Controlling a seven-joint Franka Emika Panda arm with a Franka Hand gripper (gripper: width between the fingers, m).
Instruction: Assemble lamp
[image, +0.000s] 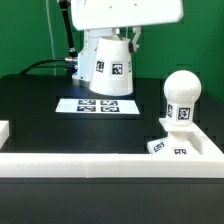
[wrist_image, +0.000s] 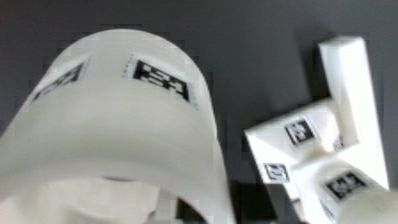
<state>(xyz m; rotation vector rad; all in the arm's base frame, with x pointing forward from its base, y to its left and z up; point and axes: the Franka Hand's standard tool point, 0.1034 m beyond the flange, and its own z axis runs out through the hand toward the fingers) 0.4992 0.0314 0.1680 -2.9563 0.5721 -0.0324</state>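
The shade (image: 109, 62) is hanging under the arm, above the black tabletop (image: 40, 110) and just behind the marker board (image: 96, 105). The hand itself is hidden in the wrist view, with just a finger showing at the top of the shade in the exterior view; it seems to be gripping the shade (wrist_image: 125, 130), though I cannot tell for sure. The bulb (image: 182, 97) is sitting on the base (image: 185, 143), at the exterior view's right, well apart from the shade.

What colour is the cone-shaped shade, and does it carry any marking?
The plastic truncated-cone shade is plain white with black-and-white square tags, clearest in the exterior view.
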